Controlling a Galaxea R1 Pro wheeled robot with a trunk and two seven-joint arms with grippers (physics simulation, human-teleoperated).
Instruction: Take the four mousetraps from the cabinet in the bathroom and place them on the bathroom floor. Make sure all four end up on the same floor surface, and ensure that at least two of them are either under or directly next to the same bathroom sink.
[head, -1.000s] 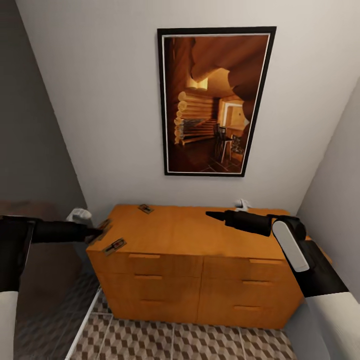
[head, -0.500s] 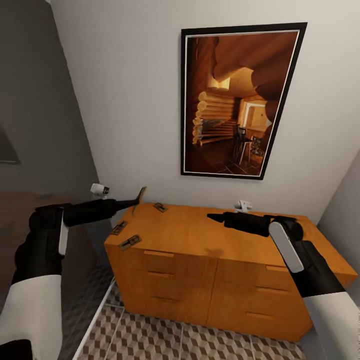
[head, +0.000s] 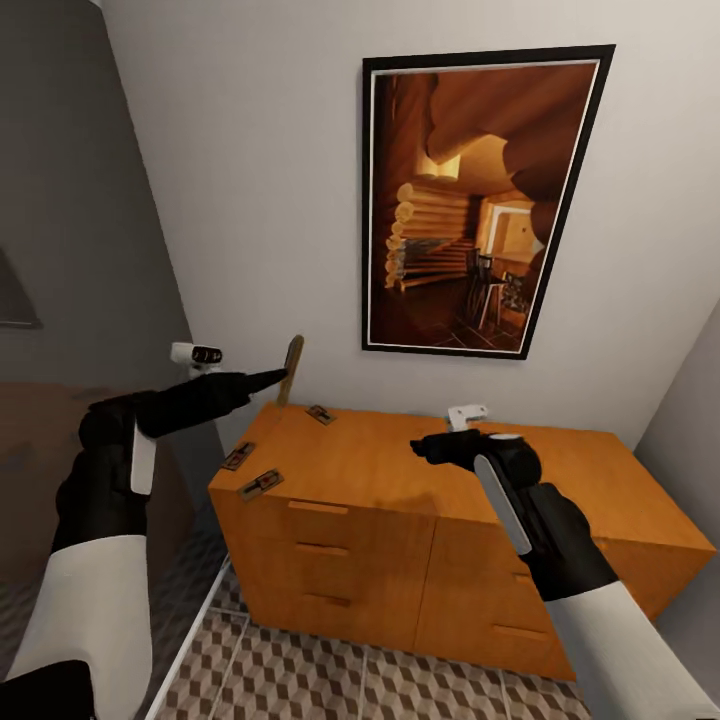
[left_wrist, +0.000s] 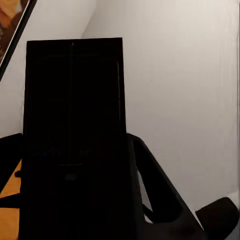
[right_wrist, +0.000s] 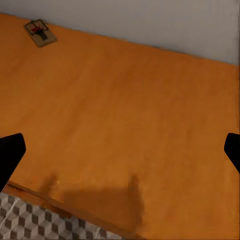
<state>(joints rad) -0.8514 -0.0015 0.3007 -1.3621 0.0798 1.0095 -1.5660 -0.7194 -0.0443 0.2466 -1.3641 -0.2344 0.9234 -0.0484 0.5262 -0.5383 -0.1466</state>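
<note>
**Step in hand: first mousetrap lifted from the cabinet**

My left tool (head: 278, 378) is closed on one mousetrap (head: 292, 368), held clear above the left rear corner of the cabinet (head: 400, 470). In the head view the trap stands on edge, nearly upright, in front of the white wall. In the left wrist view the same trap (left_wrist: 75, 130) shows as a dark slab clamped between my fingers (left_wrist: 150, 175).

Three traps remain on the cabinet top:
- rear trap (head: 320, 413), near the wall; it also shows in the right wrist view (right_wrist: 40, 32)
- left-edge trap (head: 238, 456)
- front-corner trap (head: 260, 485), at the front lip

My right tool (head: 425, 447) hovers over the middle of the cabinet top, open and empty — both fingertips sit wide apart at the edges of the right wrist view, with bare wood between them.

Judgement: the task is at its first quarter; no trap is on the bathroom floor (head: 330, 680) yet. The next move calls for carrying the held trap down to the patterned tiles and setting it flat. The sink is not visible here, so the base will probably need to turn first. The edge-on grip looks slim — I should avoid jolts.
</note>
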